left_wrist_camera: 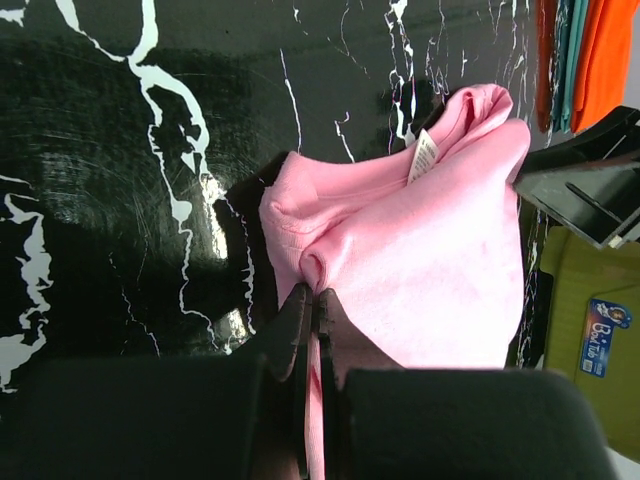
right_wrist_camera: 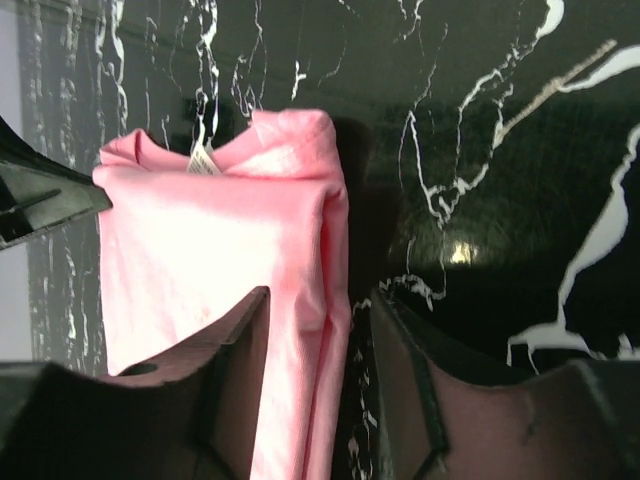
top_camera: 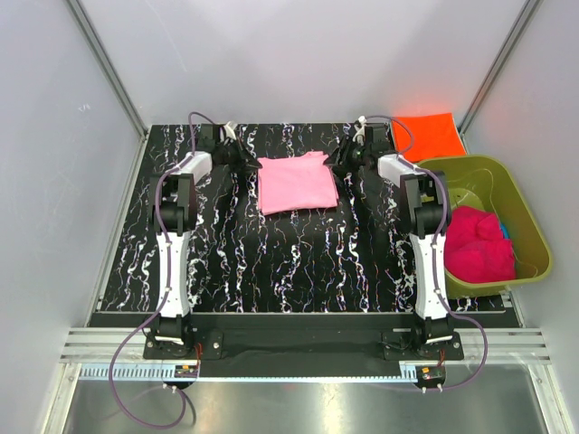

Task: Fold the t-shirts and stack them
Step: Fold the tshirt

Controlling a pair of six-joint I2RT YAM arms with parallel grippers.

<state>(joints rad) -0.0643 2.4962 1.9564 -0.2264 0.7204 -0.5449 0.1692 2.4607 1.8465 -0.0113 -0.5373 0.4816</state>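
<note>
Shirt (top_camera: 297, 183): light pink, soft matte knit, folded into a rough rectangle, white collar label | far-centre on glossy black white-veined table (top_camera: 271, 262) | left gripper (left_wrist_camera: 312, 300) pinched closed on its edge | right gripper (right_wrist_camera: 321, 295) jaws parted, straddling opposite folded edge | orange shirt (top_camera: 427, 134) flat, far right | magenta shirt (top_camera: 475, 244) bunched in olive plastic tub (top_camera: 534, 237)

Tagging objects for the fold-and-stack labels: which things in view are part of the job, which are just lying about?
Job:
pink t-shirt, folded mid-table
orange t-shirt, folded at the far right corner
magenta t-shirt, bunched in the olive-green tub
blue t-shirt, a sliver beside it

Lying about:
olive-green tub
marbled black table
</note>
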